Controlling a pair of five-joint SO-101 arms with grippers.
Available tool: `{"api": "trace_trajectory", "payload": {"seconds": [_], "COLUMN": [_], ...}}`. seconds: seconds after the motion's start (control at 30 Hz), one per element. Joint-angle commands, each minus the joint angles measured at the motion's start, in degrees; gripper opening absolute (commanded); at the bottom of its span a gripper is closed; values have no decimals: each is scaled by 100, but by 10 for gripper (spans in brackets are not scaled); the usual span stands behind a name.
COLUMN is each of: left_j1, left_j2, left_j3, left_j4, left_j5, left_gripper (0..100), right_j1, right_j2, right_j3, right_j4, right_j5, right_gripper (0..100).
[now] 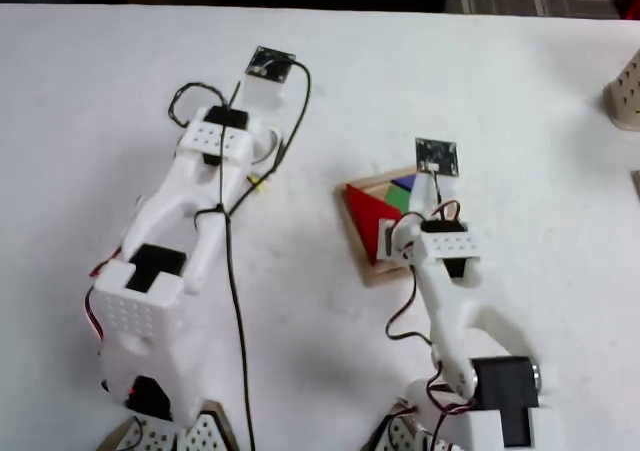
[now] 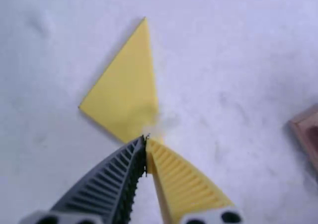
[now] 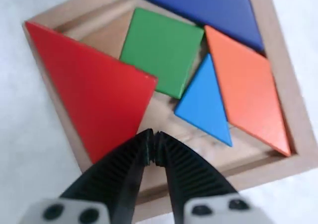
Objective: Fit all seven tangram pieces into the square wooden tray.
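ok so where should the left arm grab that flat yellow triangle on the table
Probably near a corner, where it narrows: the flat yellow triangular piece lies flush on the white table, so come straight down from above with the fingers of the left gripper opened, and pinch the two slanting edges there.

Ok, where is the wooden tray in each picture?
High view: wooden tray right of the middle.
Left wrist view: one corner at the picture's edge, apart from the yellow triangle.
Right wrist view: tray below the right claw.
Shared landmark: red triangle in the tray, high and right wrist views.
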Motion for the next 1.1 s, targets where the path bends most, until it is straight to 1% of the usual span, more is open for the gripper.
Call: {"api": "trace_trajectory", "payload": {"seconds": [0.0,0.23,0.37,0.5,0.63,0.8,0.97,1.07], "left_j1": [-31,-31,-22,-22,-22,-22,-22,-22], "left_j2": [-92,-75,-66,-66,-66,-66,-66,-66], "left_j3": [-176,-202,-202,-202,-202,-202,-211,-211], "left_j4": [-141,-141,-149,-149,-149,-158,-176,-176], "left_j5": [18,18,18,18,18,18,18,18], "left_gripper": [31,31,31,31,31,31,31,31], "right_j1": [57,497,321,75,-40,-4,-75,-268], "right_j2": [-84,-1024,-1226,-655,488,1622,1297,1121], "right_j3": [-255,-703,-1011,-1319,-1758,-2338,-2409,-2127], "right_j4": [-48,892,840,145,-338,-189,549,629], "right_j5": [-88,-88,-132,-141,-141,-114,-132,-114], "right_gripper": [17,19,20,19,19,17,17,17]}}
